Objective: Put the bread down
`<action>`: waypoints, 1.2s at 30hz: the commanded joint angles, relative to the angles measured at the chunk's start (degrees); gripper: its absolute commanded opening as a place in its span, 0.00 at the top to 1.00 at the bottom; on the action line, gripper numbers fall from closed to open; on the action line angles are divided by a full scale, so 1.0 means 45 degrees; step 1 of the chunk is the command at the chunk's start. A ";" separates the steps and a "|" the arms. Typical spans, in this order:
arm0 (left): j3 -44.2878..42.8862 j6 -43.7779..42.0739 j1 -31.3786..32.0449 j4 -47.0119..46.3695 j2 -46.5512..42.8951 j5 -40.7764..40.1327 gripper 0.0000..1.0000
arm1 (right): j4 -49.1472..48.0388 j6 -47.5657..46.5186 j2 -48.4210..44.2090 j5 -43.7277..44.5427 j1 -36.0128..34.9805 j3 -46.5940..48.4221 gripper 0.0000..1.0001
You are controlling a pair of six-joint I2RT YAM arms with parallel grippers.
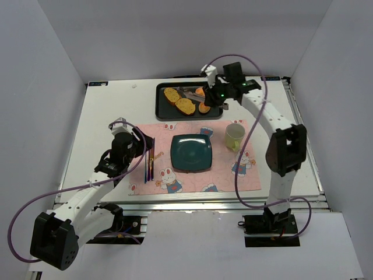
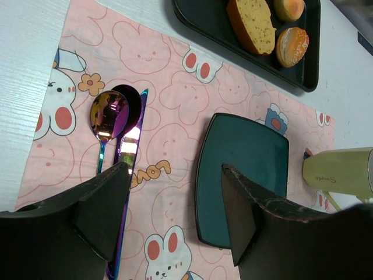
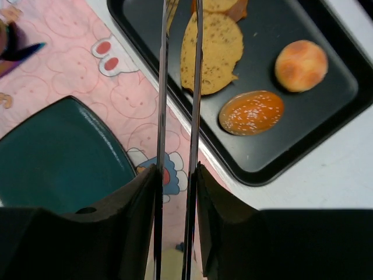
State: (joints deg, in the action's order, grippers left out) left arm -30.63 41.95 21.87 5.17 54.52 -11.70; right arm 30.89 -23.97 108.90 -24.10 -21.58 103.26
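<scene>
Two bread slices [image 1: 172,94] [image 1: 185,105] and two buns [image 1: 204,108] lie on a black tray [image 1: 162,108] at the back. My right gripper [image 1: 217,96] hovers over the tray's right end, shut on metal tongs [image 1: 189,93] that point left toward the slices. In the right wrist view the tong arms [image 3: 196,87] run up past a slice [image 3: 215,49]; their tips are cut off at the top. A teal square plate [image 1: 191,153] sits empty on the pink placemat [image 1: 233,181]. My left gripper [image 1: 147,143] is open and empty above the mat's left part.
A spoon and other cutlery [image 1: 150,165] lie on the mat left of the plate, under the left gripper. A pale yellow mug [image 1: 234,136] stands right of the plate. White walls close in the table on three sides.
</scene>
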 commanded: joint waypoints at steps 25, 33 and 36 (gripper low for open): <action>0.0128 0.0208 -0.0035 -0.0543 -0.0026 -0.0094 0.26 | -0.0244 0.0521 0.1913 0.6195 -0.2742 0.0412 0.54; 0.0167 0.0228 -0.0035 -0.0504 -0.0143 -0.0114 0.26 | -0.0186 0.0911 0.1776 0.5922 -0.2840 0.0276 0.54; 0.0128 0.0228 -0.0035 -0.0524 -0.0104 -0.0114 0.26 | -0.0186 0.1146 0.1854 0.6076 -0.2938 0.0003 0.54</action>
State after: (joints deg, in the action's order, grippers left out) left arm -30.37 42.78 21.87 3.84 55.18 -12.01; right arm 31.46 -20.73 117.93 2.87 -34.28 104.73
